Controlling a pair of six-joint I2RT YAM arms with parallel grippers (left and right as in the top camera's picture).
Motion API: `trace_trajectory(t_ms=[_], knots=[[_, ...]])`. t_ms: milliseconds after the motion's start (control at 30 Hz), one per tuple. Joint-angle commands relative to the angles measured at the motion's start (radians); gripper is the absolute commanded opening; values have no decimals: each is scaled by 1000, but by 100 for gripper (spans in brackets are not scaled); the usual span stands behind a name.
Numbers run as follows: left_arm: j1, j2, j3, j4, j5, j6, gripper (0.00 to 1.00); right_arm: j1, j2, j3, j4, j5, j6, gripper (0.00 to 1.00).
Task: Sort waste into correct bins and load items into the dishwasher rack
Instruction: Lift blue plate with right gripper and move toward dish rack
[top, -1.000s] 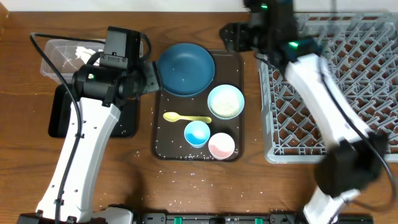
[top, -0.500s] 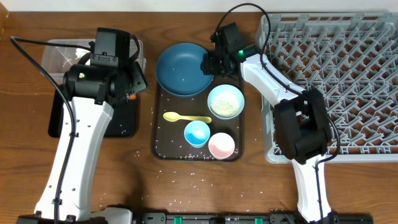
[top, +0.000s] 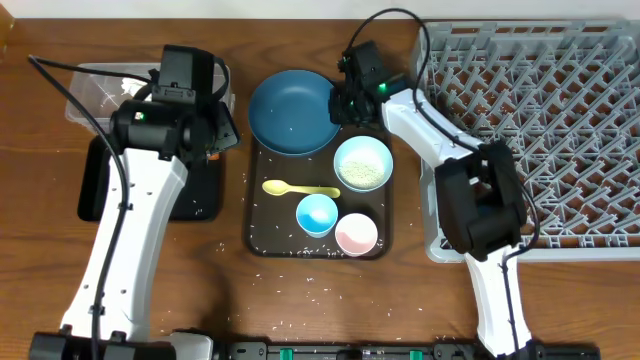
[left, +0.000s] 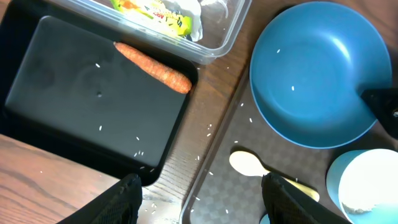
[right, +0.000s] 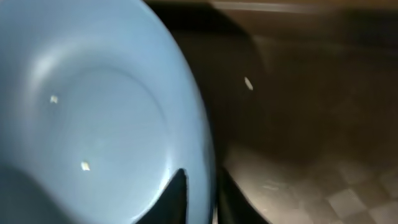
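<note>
rim of blue bowl (top: 285, 105) pinched by right end effector (top: 341, 104)

the right end effector is clenched on the blue bowl's right-hand rim. the right wrist view shows that rim wedged between its two dark fingers (right: 177, 196). the bowl is at the far end of the brown tray (top: 268, 238); whether it is raised off the tray cannot be told.

nearer on the same tray are the pale blue bowl (top: 336, 160) with rice (top: 364, 168) in it, the yellow spoon (top: 300, 189) lying crosswise, and the blue cup (top: 317, 214) and pink cup (top: 356, 233) side by side at the near end. the grey rack (top: 560, 120) stands on the counter (top: 300, 305) just right of the tray.

the left end effector (left: 205, 194) is released, its fingers wide apart, and hovers over the strip of counter between the black tray (top: 100, 190) and the brown tray. the carrot (left: 152, 67) lies on the black tray along its far edge, just beside the clear tub (top: 92, 88). the tub holds the yellow-green wrapper (left: 155, 9) and white tissue (left: 211, 6). loose grains dot the black tray, the counter and the brown tray.
</note>
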Motion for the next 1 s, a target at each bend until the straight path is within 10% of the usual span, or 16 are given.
trace_trajectory(t_ms=[0, 533, 967], knots=[[3, 8, -15, 2, -16, -9, 64, 17, 26, 15, 0, 20, 3, 7], [3, 8, -15, 6, -16, -9, 65, -56, -101, 233, -131, 73, -36, 1], [3, 8, -15, 6, -16, -8, 74, -351, -452, 320, -567, 1089, -69, 1]])
